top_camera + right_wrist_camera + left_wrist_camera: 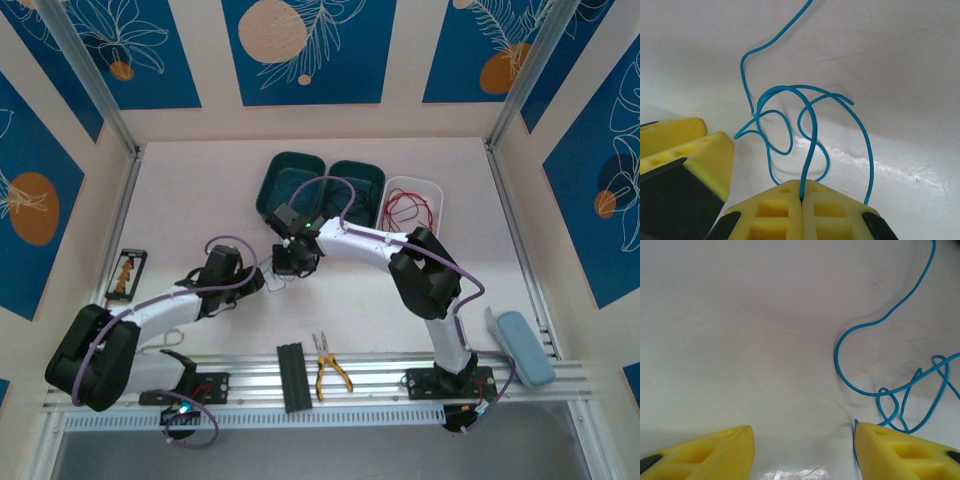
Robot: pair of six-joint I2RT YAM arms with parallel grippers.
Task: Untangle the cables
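White table [740, 340], blue cable [813, 131] knotted on it: my right claw [801, 186] is clamped on one strand, while the tangle lies ahead and right of my left claw [802, 430], jaws parted.

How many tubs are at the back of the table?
3. One dark teal tub far left, a second teal tub beside it, a white tub on the right holding red cable.

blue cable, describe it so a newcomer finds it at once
Go to the middle of the white table. The right hand is shut on a thin looping strand there: the blue cable. It is blue; the red cable lies apart in the white bin.
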